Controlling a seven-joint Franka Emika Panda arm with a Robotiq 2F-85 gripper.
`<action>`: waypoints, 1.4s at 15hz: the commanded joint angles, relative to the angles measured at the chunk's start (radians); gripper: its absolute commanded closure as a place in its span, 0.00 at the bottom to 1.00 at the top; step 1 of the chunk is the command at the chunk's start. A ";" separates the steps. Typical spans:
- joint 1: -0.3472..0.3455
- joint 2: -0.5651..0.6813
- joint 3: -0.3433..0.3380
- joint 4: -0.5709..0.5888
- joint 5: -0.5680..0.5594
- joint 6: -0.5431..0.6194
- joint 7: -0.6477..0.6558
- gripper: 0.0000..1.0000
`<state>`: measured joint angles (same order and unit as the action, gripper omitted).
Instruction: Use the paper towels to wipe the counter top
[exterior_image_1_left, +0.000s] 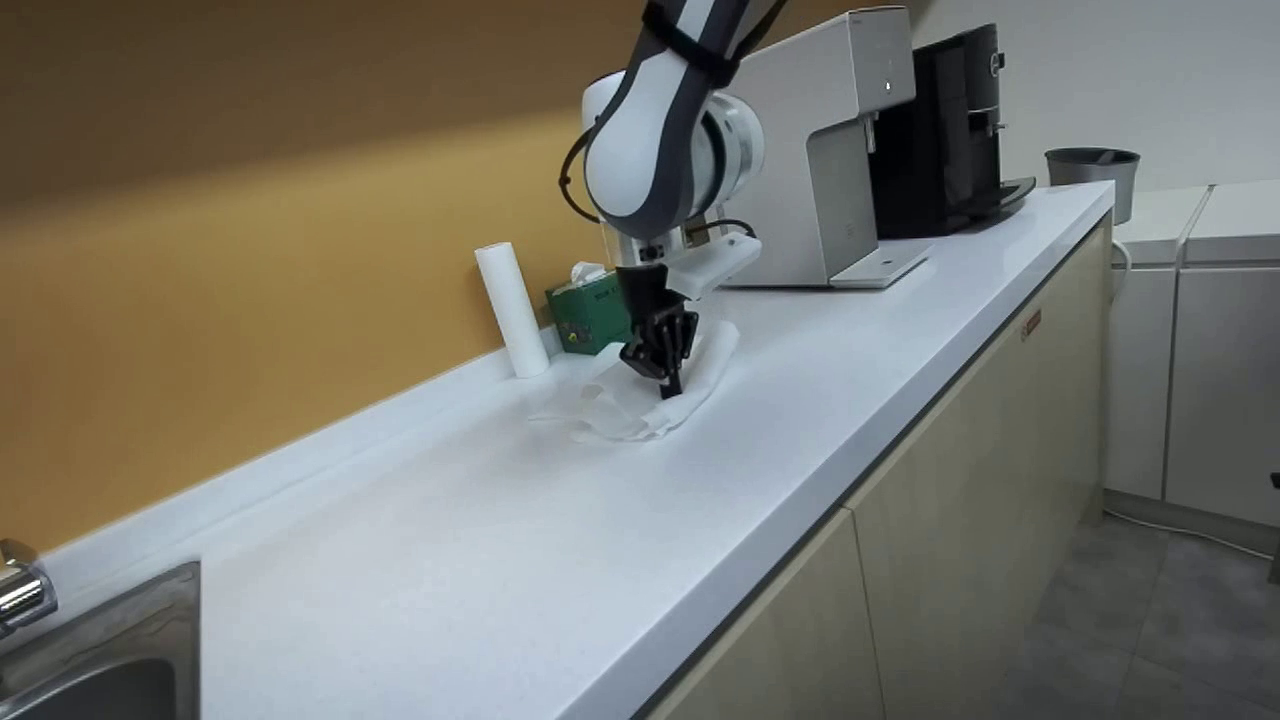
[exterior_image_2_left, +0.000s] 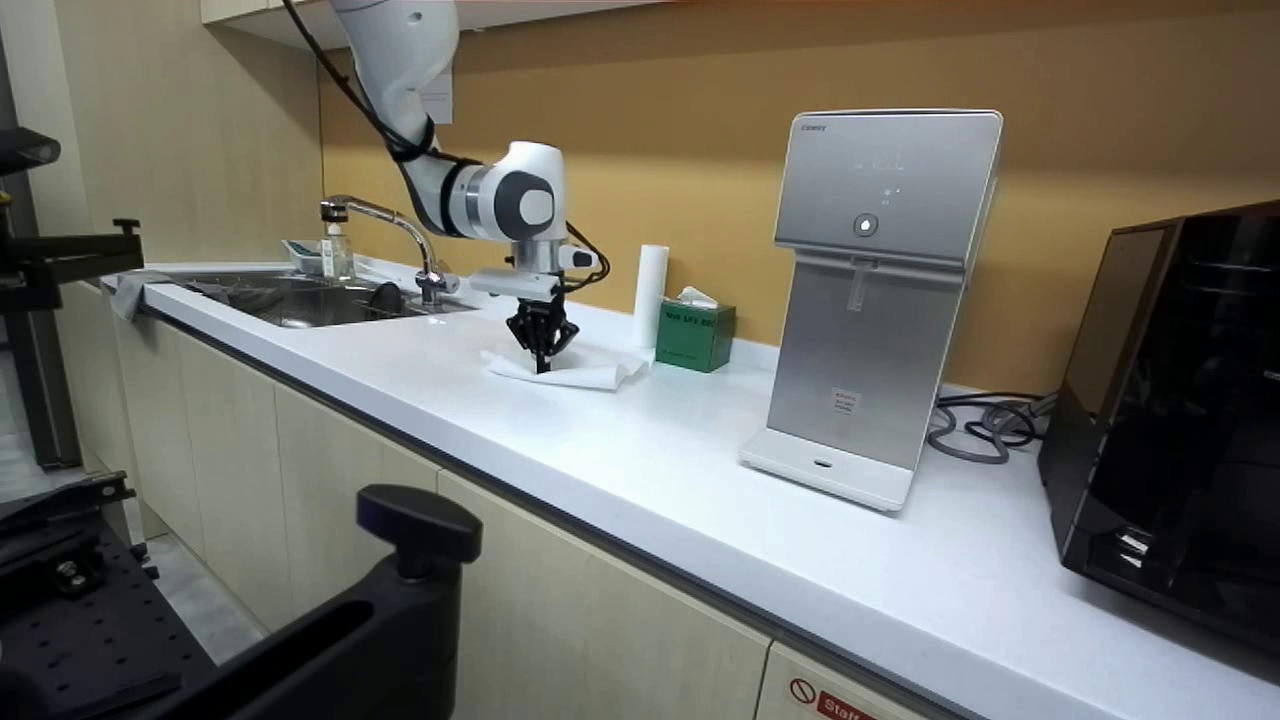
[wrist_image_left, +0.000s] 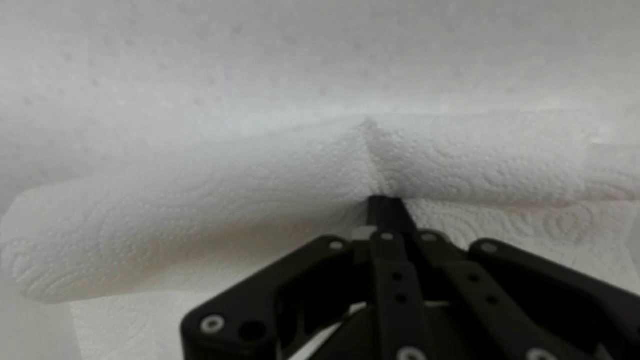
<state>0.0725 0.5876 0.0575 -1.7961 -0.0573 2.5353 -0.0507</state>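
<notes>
The paper towels are a rumpled, folded white sheet lying on the glossy white counter top (exterior_image_1_left: 480, 560). The paper towels show in both exterior views (exterior_image_1_left: 622, 415) (exterior_image_2_left: 597, 377) and fill the middle of the wrist view (wrist_image_left: 200, 225). My gripper points down onto them in both exterior views (exterior_image_1_left: 671, 388) (exterior_image_2_left: 542, 364). In the wrist view the black fingertips (wrist_image_left: 387, 200) are together, and the paper creases sharply where they meet it. The gripper is shut on a fold of the paper towels. The pinched part is hidden between the fingertips. The counter top (exterior_image_2_left: 680, 460) also shows in the wrist view (wrist_image_left: 250, 60).
A white upright roll (exterior_image_1_left: 515, 310) and a green tissue box (exterior_image_1_left: 588, 315) stand by the wall behind the gripper. A silver water dispenser (exterior_image_2_left: 880, 300) and a black machine (exterior_image_2_left: 1170, 430) stand along the counter. A sink (exterior_image_2_left: 300, 300) with a faucet (exterior_image_2_left: 410, 235) is at the opposite end.
</notes>
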 joint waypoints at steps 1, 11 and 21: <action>-0.014 0.164 0.028 0.181 0.036 -0.070 -0.042 1.00; -0.079 0.024 0.051 0.004 0.136 -0.174 -0.113 1.00; -0.056 -0.239 -0.069 -0.407 0.055 -0.152 0.054 1.00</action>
<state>0.0015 0.4015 0.0278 -2.0484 0.0425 2.3671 -0.0828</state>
